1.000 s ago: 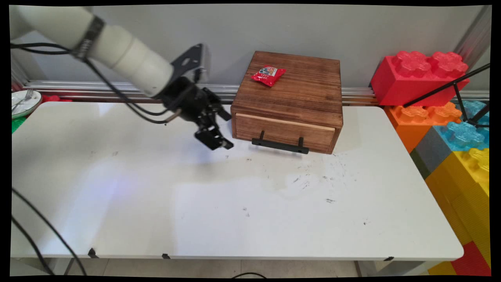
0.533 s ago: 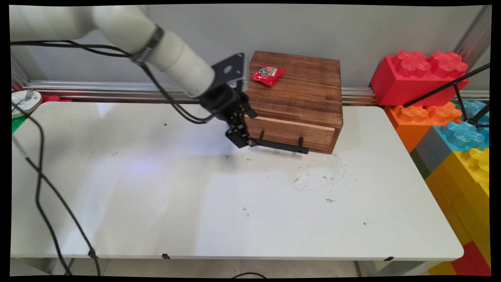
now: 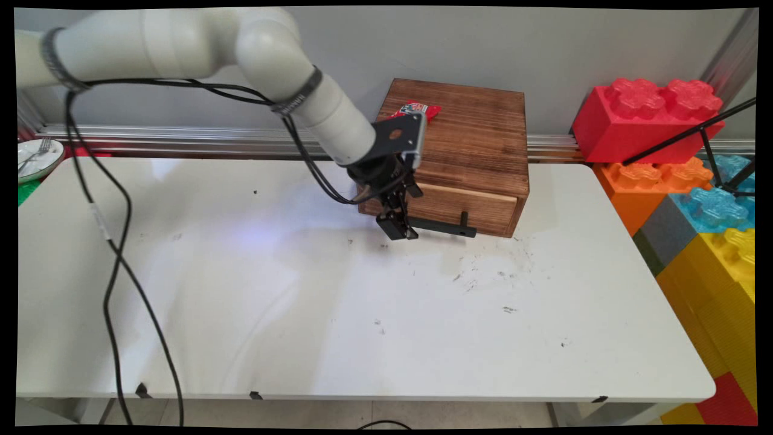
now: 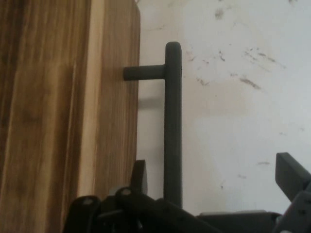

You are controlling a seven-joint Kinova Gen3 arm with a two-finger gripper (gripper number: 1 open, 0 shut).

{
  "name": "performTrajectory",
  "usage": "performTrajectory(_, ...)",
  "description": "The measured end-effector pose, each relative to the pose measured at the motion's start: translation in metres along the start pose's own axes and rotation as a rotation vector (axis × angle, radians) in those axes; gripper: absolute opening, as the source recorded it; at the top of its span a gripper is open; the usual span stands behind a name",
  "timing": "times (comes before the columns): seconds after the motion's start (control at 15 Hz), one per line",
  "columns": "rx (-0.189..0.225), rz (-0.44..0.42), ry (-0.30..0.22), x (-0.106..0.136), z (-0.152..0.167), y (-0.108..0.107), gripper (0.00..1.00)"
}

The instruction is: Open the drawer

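With its fingers apart, the gripper [image 4: 209,191] is set astride the drawer's black handle [image 4: 172,121]: one finger [image 4: 140,177] sits in the gap toward the drawer front [image 4: 109,97], the other [image 4: 291,174] outside. Nothing is clamped. A red packet [image 3: 416,109] lies on the wooden box [image 3: 477,130] beyond.

Scuffed white table [image 3: 362,338] before a grey wall [image 3: 483,42], big toy bricks [image 3: 694,181] at its right end

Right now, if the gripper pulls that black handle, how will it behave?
The handle looks like a rigid bar on two posts, so it probably won't flex. Its smooth flat-sided surface may slip in the open gripper. The wooden box looks unfixed and might slide.
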Motion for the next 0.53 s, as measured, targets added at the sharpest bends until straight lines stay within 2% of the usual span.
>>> performTrajectory(0.53, -0.054, 0.059, -0.03, 0.006, 0.045, -0.014, 1.0)
